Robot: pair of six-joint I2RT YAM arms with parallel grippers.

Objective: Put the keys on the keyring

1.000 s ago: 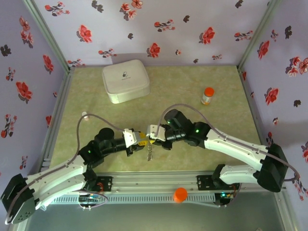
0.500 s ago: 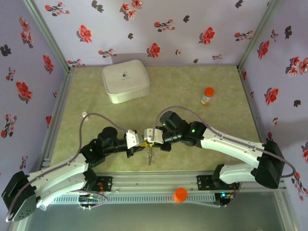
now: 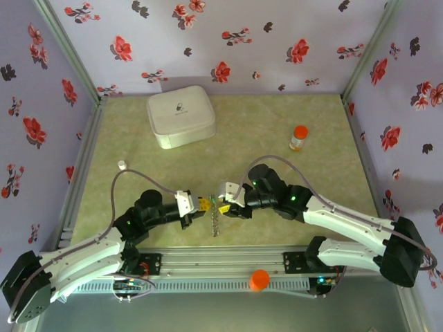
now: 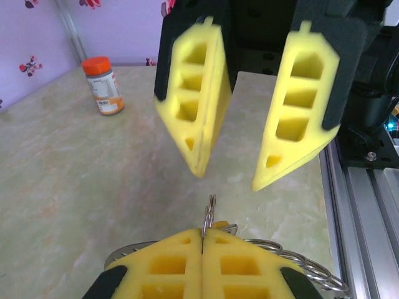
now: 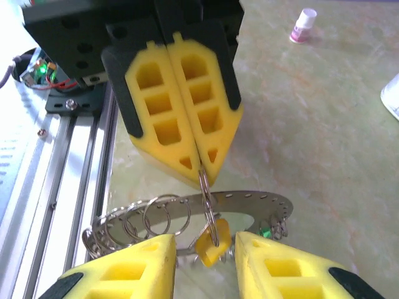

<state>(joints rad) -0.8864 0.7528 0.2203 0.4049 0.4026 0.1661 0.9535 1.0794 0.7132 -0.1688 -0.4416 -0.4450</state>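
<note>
My left gripper is shut on a small wire split ring that sticks up between its yellow pads. In the right wrist view that ring hangs from the left gripper and carries the yellow-headed key. It hangs in front of the flat grey keyring. The green-headed key sits at the keyring's right end. My right gripper is open, one finger on each side of the yellow key and clear of it. From above, both grippers meet over the keyring.
Several loose wire rings hang on the keyring's left part. An orange-capped bottle stands at the right and a white rounded box at the back. A small white vial lies on the left. The metal rail runs just in front.
My right gripper, shut a second ago, has opened and let go. My left gripper has closed fully on the small ring. Both arms shifted slightly.
</note>
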